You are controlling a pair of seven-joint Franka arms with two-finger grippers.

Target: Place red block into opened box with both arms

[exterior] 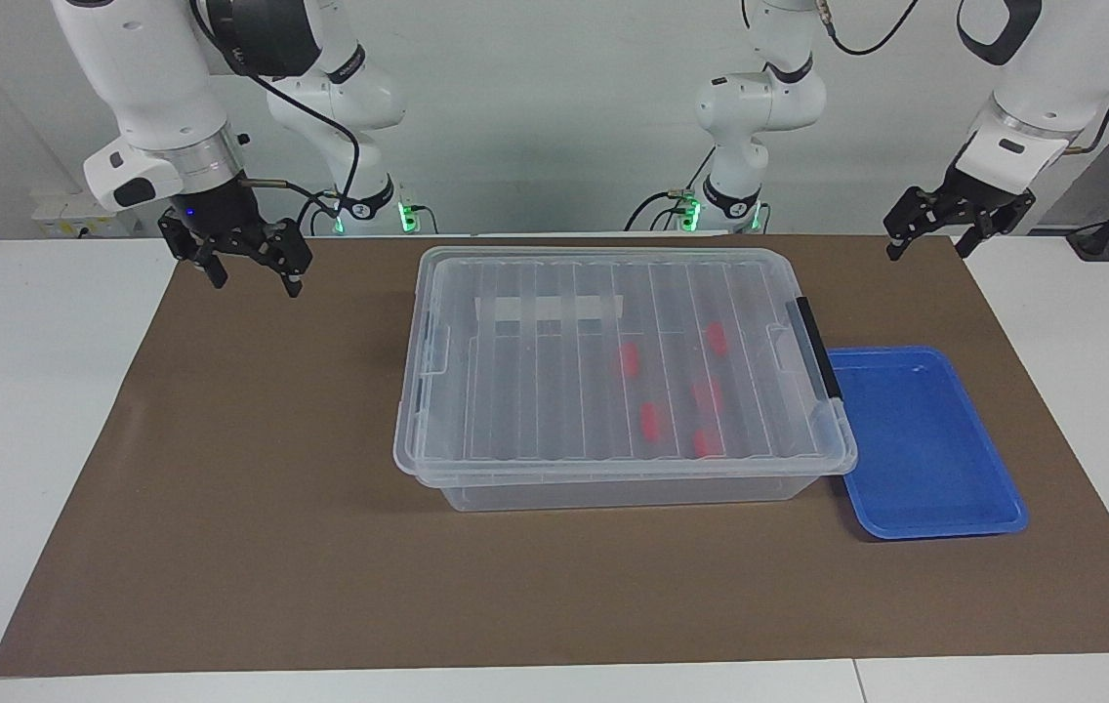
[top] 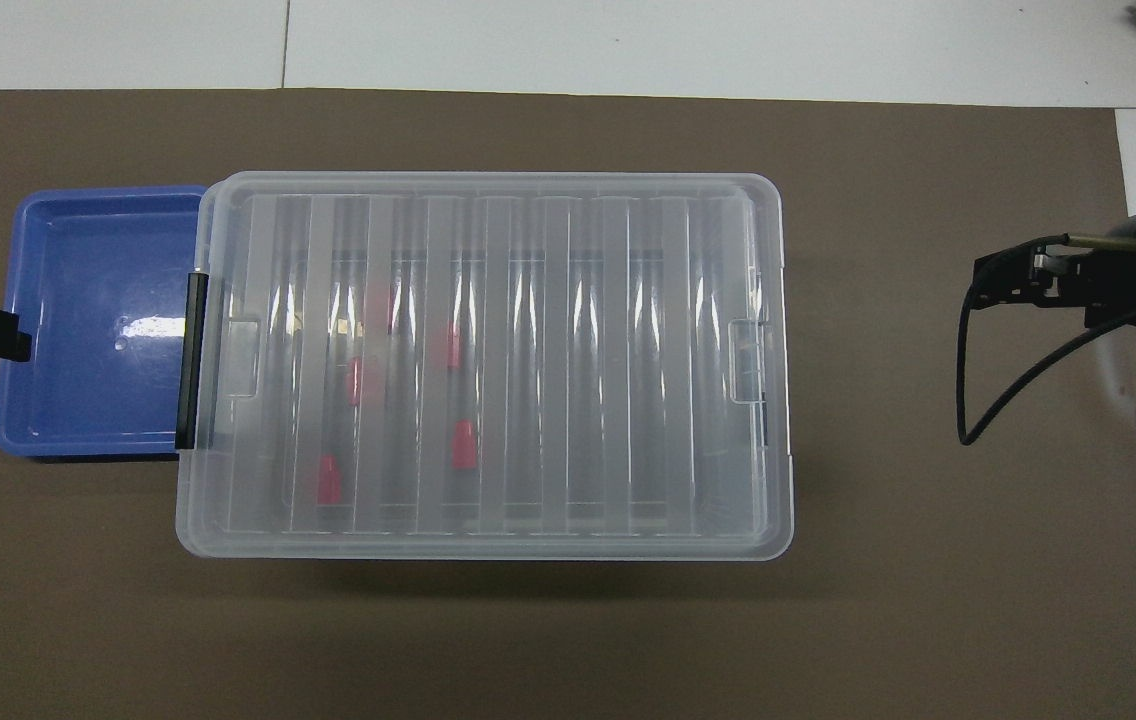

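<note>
The box is a clear bin in the middle of the mat with its ribbed lid lying flat on it. Through the lid I see several red blocks inside, toward the black bar handle. My right gripper hangs open and empty in the air over the mat's corner at the right arm's end, well apart from the box. My left gripper hangs open and empty over the mat's edge at the left arm's end.
A shallow blue tray lies empty against the box's handle end, toward the left arm's end. A brown mat covers the white table.
</note>
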